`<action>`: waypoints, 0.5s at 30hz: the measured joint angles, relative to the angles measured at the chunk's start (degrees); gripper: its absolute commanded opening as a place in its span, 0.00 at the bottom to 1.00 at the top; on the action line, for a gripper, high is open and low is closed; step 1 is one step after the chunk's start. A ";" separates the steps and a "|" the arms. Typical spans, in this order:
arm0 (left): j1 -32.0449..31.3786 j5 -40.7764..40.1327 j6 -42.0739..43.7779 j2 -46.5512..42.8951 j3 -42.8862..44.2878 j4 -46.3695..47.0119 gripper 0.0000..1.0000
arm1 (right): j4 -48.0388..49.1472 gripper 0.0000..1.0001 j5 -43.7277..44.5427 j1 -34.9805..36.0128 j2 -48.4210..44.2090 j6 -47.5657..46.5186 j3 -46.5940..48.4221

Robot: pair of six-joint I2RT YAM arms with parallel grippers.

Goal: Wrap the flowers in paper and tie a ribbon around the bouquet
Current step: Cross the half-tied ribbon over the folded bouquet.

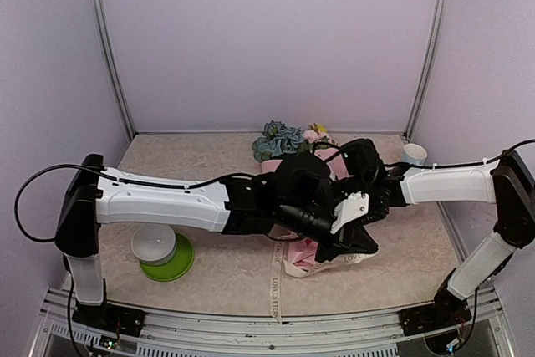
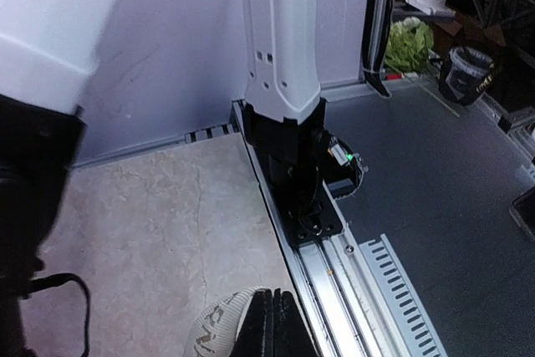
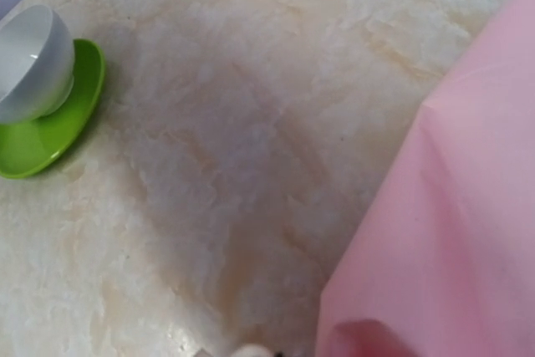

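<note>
The bouquet lies mid-table in the top view, its flowers [image 1: 282,140] pointing to the back and its pink paper [image 1: 306,258] crumpled under the crossed arms. A cream ribbon [image 1: 274,286] with dark lettering runs from the paper to the table's front edge. My left gripper [image 2: 272,323] is shut, and a loop of the ribbon [image 2: 213,328] curls out from its fingertips. My right gripper [image 3: 266,352] shows only as a sliver at the bottom edge of the right wrist view, just left of the pink paper [image 3: 451,232]; I cannot see anything in it.
A white bowl [image 1: 153,244] sits on a green plate [image 1: 175,267] at the front left. A white cup [image 1: 414,154] stands at the back right. The right arm's base [image 2: 305,181] and the table's metal rail [image 2: 334,273] lie ahead of my left gripper.
</note>
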 measured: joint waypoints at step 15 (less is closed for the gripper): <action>-4.13 -10.25 7.17 13.33 2.60 -0.59 0.89 | -1.18 0.00 -3.74 -0.59 -0.50 -1.68 -0.02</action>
